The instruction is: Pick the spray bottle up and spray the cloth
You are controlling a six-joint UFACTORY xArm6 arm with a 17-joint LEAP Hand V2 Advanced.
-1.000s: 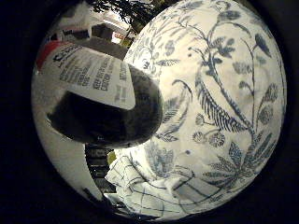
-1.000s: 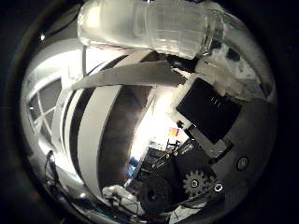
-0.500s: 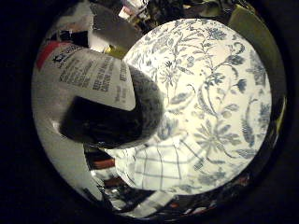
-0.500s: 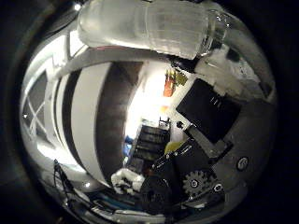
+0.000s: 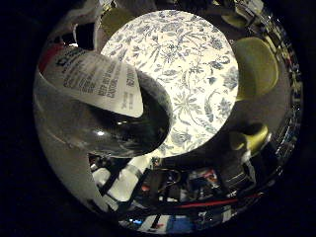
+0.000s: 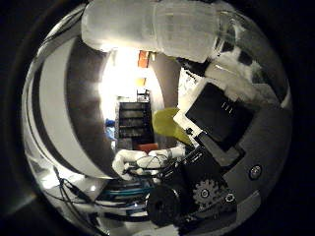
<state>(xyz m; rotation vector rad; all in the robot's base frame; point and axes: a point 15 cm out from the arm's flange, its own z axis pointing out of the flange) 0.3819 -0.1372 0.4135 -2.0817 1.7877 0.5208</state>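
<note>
The hand (image 6: 216, 147) has its white and black fingers (image 6: 147, 24) curled round the spray bottle (image 5: 98, 108), which fills much of the little-finger-side view, pressed close against the palm with its printed label (image 5: 94, 79) facing the camera. That view shows the round table with its blue-flowered tablecloth (image 5: 182, 69) and the yellow-green chairs (image 5: 254, 64) at its edge. The thumb-side view shows a wrapped white fingertip across the top and a lit room beyond. The cloth to be sprayed cannot be made out.
</note>
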